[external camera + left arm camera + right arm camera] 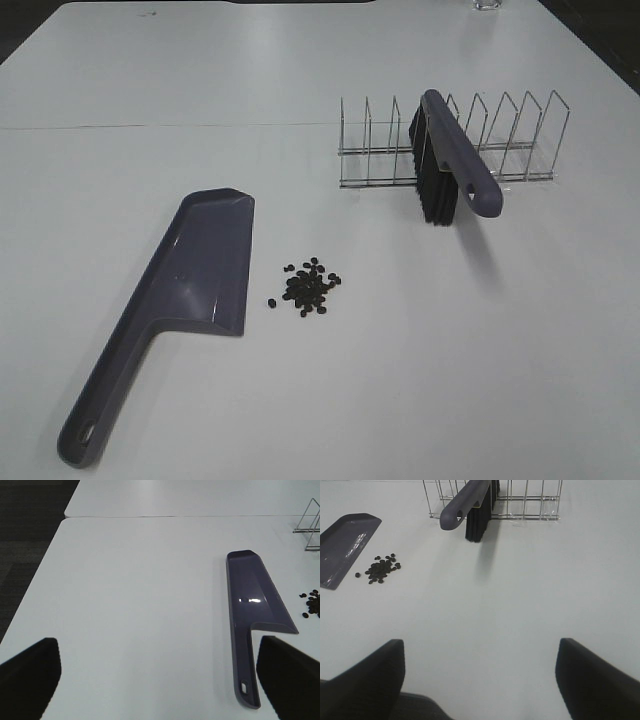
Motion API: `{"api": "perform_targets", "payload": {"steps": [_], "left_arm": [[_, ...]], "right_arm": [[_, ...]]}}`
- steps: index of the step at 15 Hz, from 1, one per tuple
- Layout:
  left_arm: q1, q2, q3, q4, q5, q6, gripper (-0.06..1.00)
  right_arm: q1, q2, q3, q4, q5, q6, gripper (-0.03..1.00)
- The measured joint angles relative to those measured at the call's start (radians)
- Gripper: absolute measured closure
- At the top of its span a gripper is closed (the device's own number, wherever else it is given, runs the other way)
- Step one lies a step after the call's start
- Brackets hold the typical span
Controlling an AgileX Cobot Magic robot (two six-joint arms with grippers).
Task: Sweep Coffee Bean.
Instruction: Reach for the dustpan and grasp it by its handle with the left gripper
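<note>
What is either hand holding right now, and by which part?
Nothing. The left hand and right hand are open and empty; the brush rests in the wire rack, the dustpan lies untouched.

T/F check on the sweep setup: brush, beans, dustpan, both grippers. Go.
1. The brush stands in the wire rack. True.
2. The coffee beans are inside the dustpan. False: they lie on the table, beside the scoop.
3. The right gripper holds the brush. False: its jaws are open and empty.
4. The left gripper has open, empty jaws. True.
</note>
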Motion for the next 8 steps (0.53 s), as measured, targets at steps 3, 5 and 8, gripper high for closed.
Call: {"api": "perform_targets", "payload": {"steps": [3,5,8], "left_arm": [[0.0,0.0,0.0,0.0,0.0,0.0,-0.05],[0.0,0.0,0.0,0.0,0.0,0.0,-0.05],[0.0,0.0,0.0,0.0,0.0,0.0,-0.05]], "right_arm": [[0.0,0.0,0.0,0.0,0.0,0.0,0.24],[0.0,0.0,0.0,0.0,0.0,0.0,0.24],[0.0,0.0,0.0,0.0,0.0,0.0,0.24]]}}
